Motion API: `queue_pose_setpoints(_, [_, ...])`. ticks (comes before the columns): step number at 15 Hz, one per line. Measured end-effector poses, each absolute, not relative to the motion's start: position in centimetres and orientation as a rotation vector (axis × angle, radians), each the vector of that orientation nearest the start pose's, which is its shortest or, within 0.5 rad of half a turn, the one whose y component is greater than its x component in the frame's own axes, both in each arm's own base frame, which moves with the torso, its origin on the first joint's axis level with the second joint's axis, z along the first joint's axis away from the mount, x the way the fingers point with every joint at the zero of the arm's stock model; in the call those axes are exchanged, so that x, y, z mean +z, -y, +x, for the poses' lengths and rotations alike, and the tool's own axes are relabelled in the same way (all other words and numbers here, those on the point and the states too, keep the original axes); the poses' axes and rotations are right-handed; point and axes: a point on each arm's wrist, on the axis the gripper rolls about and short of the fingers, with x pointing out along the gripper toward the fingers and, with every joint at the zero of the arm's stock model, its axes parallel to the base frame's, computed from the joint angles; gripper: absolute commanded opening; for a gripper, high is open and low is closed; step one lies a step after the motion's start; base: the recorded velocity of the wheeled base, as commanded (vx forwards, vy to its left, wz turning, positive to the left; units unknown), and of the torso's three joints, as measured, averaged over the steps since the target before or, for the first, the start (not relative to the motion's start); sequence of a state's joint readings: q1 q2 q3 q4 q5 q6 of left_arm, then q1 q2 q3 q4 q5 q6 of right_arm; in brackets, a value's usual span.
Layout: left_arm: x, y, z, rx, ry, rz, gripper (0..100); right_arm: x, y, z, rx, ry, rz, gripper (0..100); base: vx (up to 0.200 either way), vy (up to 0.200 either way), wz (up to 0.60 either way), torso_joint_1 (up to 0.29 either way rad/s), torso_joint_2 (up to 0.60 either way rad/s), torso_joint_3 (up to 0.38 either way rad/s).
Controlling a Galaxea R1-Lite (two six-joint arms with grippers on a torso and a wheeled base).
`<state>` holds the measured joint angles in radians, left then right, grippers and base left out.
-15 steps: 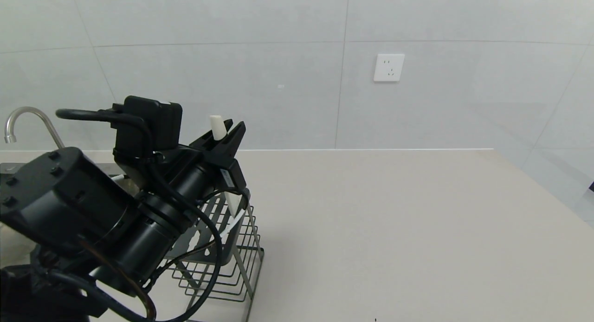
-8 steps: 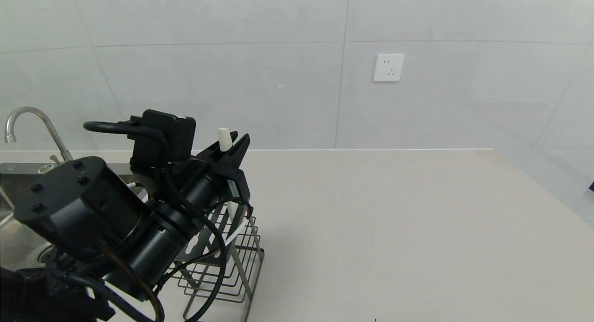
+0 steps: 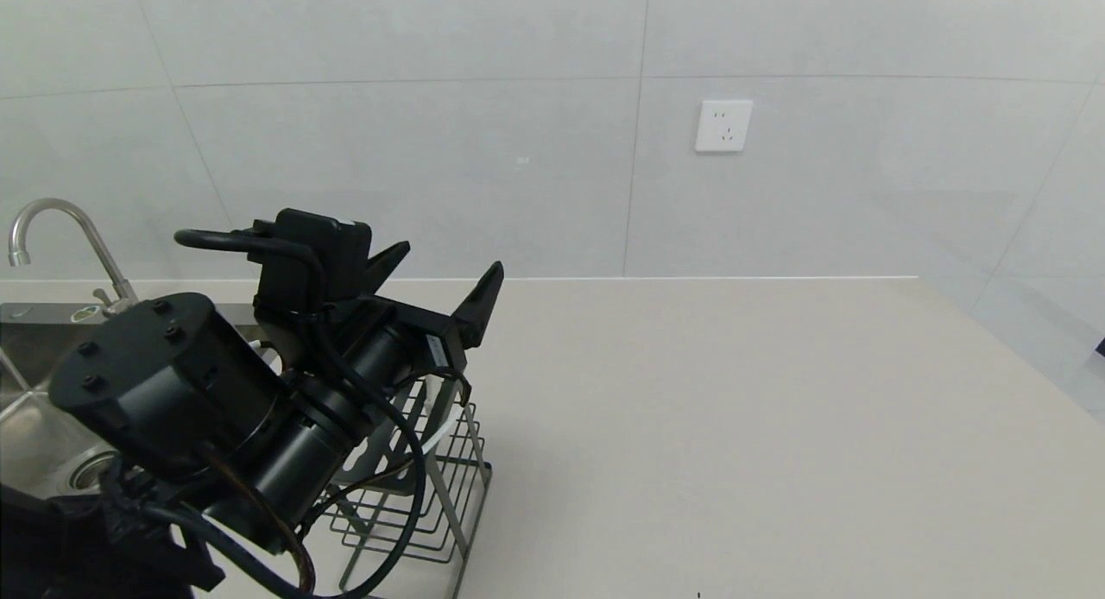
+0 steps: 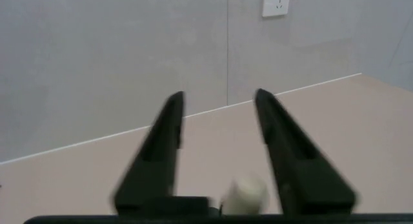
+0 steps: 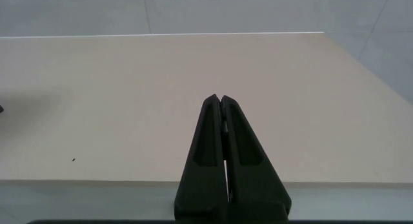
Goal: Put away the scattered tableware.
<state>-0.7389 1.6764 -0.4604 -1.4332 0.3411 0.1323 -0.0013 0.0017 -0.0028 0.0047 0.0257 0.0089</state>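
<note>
left gripper (image 3: 451,262) hangs over the top of the wire rack (image 3: 477,450) with its two black fingers spread wide and nothing clamped between them. in the left wrist view a white rounded utensil end (image 4: 248,193) sits low in the gap between the fingers, back near their roots and well short of the tips. it lies closer to one finger than the other, and it is too blurred to tell whether it touches either one. that end is the only part of the piece in sight, so what kind of tableware it is cannot be told. in the head view the arm covers most of the rack, and a pale sliver (image 3: 445,431) shows through the wires just under the gripper, too hidden to say what it belongs to. the rack stands on the beige counter (image 3: 734,426), just beside the steel sink (image 3: 34,426), whose curved faucet (image 3: 52,206) rises by the wall behind it. right gripper (image 5: 222,101) is pressed closed, its fingers meeting along their length with nothing between them, and it is held above a bare stretch of the same counter, well apart from the rack. a white wall socket (image 3: 723,125) sits on the grey tiled wall behind the counter.
</note>
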Motion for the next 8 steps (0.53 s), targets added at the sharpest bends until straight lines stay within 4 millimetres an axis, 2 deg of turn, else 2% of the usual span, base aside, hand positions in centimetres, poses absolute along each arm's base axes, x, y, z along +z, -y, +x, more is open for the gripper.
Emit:
queue_pose_setpoints(2, [18.5,17.0,20.0,-0.376,0.23,0.025,100,7.6,-0.1,-2.3,0.024,-0.003,0.009,0,0.0,0.0,0.0,0.0,0.0,0.0])
queue_pose_setpoints(5, [19.1,16.4,20.5,-0.375,0.284,0.124,100,7.6,-0.1,-2.3,0.024,-0.004,0.009,0,0.0,0.0,0.0,0.0,0.0,0.0])
queue_pose_setpoints(8, [20.5,15.2,21.0,-0.542,0.369,0.212,100,7.6,-0.1,-2.3,0.024,-0.003,0.009,0,0.0,0.0,0.0,0.0,0.0,0.0])
